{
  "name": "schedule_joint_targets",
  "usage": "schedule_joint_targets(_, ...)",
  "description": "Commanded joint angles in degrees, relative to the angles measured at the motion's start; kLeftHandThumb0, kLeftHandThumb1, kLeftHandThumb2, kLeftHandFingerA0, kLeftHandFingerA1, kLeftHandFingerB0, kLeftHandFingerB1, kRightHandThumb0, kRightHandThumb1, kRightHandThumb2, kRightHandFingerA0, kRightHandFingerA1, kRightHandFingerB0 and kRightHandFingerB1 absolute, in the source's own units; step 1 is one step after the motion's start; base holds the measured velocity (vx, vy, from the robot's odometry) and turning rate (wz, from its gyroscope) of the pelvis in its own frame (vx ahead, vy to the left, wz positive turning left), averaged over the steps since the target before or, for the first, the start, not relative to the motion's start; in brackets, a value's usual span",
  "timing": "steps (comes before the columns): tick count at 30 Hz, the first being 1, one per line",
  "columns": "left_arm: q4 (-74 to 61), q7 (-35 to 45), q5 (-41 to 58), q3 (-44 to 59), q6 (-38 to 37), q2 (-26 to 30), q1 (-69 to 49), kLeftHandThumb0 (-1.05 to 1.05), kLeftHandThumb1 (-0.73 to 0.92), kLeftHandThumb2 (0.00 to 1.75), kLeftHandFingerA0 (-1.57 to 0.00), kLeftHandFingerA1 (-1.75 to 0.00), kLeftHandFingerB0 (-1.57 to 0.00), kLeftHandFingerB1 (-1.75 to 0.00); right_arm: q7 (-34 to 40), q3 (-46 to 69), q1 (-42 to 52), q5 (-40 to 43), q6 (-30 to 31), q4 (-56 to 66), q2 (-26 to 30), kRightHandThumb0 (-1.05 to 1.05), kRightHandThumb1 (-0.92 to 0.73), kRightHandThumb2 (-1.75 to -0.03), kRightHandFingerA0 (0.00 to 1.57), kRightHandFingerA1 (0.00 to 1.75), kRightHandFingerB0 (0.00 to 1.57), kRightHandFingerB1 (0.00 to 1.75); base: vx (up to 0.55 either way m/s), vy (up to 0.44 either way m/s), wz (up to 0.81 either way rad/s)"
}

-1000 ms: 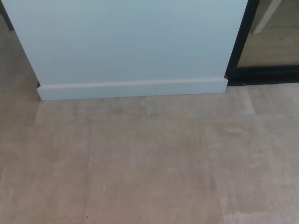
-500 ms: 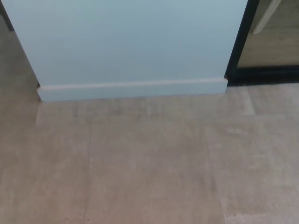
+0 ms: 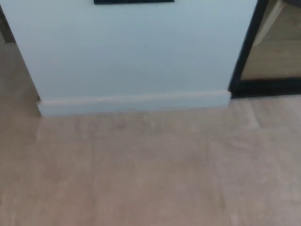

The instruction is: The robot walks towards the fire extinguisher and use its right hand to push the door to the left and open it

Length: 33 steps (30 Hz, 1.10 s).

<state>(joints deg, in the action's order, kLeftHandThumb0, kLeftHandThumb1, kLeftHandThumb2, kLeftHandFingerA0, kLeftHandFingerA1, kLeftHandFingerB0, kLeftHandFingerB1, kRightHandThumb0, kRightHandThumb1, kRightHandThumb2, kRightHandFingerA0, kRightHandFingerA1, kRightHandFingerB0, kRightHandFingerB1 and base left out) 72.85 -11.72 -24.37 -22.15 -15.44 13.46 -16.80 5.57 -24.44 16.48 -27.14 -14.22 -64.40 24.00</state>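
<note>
Head view shows neither hand, so their fingers cannot be judged; no fire extinguisher or door can be made out. A pale blue wall panel [image 3: 136,52] with a white baseboard [image 3: 134,100] stands on beige floor tiles [image 3: 150,174], a black frame [image 3: 247,52] at its right edge and a dark strip [image 3: 134,2] at top.

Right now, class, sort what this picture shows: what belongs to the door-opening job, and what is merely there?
Job: none surely; no fire extinguisher or robot hand shows.

Merely there: pale wall panel, its baseboard, dark strip at top edge, black frame, tiled floor.
</note>
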Motion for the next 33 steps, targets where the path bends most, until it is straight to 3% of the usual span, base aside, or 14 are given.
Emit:
schedule_joint_targets(1,0.23,-0.25,-0.29,0.32,-1.81,0.45,-0.04,-0.38,0.7,0.61,-0.61,-0.66,-0.49,-0.38,-0.03,0.19,-0.19,-0.44,-0.07,0.26,0.78,-0.53,-0.58,-0.57,0.63,0.72,0.34,0.63,0.16,0.181,0.01)
schedule_joint_targets(9,0.2,-0.2,-0.4,0.42,-1.96,0.48,0.21,-0.38,0.7,0.61,-0.61,-0.66,-0.49,-0.38,0.04,0.44,-0.03,-0.47,-0.01,0.76,0.86,-0.53,-0.58,-0.57,0.63,0.72,0.34,0.63,0.17,0.02,0.05)
schedule_joint_targets(21,0.16,-0.1,-0.4,0.69,-2.15,0.39,0.98,-0.38,0.7,0.61,-0.61,-0.66,-0.49,-0.38,-0.22,0.89,-0.34,-0.56,0.34,1.83,1.13,-0.53,-0.58,-0.57,0.63,0.72,0.34,0.63,0.27,-0.207,0.06)
schedule_joint_targets(31,0.21,0.01,-0.46,0.72,-2.12,0.38,1.5,-0.38,0.7,0.61,-0.61,-0.66,-0.49,-0.38,-0.32,1.13,-0.51,-0.53,0.54,2.09,1.1,-0.53,-0.58,-0.57,0.63,0.72,0.34,0.63,0.42,0.098,-0.18)
schedule_joint_targets(32,0.1,6.55,11.62,11.94,0.24,-0.55,4.83,-0.47,0.53,0.56,-0.27,-0.57,-0.26,-0.38,-2.82,8.02,-2.99,6.73,-0.47,0.02,0.85,-0.72,-0.61,-0.57,0.09,0.89,0.0,0.57,0.51,0.008,0.01)
schedule_joint_targets(33,0.0,11.45,20.68,20.36,2.02,-1.24,7.33,-0.47,0.53,0.56,-0.27,-0.57,-0.26,-0.38,-4.7,13.18,-4.85,12.17,-1.22,-1.53,0.66,-0.72,-0.61,-0.57,0.09,0.89,0.0,0.57,0.52,-0.001,0.01)
